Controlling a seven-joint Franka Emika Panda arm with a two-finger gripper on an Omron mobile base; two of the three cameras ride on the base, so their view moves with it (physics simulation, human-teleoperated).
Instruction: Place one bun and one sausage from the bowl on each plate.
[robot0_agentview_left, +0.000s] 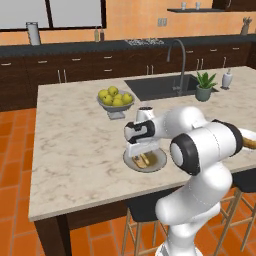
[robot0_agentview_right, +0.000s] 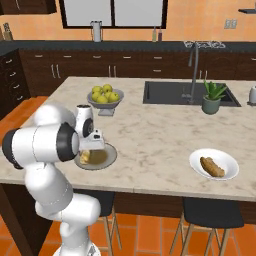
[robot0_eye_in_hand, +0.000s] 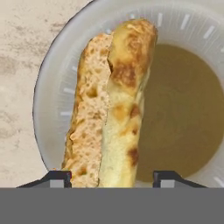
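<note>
Your gripper (robot0_eye_in_hand: 112, 177) hangs directly over the light grey round plate (robot0_eye_in_hand: 57, 78), fingers (robot0_eye_in_hand: 56, 178) parted either side of the split golden-brown bun (robot0_eye_in_hand: 109, 109) lying in it, not clamping. Beyond that plate: pedestal bowl of yellow fruit (robot0_agentview_left: 115, 98). Well to its right, the white plate (robot0_agentview_right: 227, 161) carries a browned roll (robot0_agentview_right: 212, 167).

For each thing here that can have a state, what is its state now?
Gripper: open, tips either side of the bun.
Bun: lying on the grey plate.
White plate: holds one browned piece of food.
Fruit bowl: full of yellow fruit.
Faucet: no water seen.
</note>
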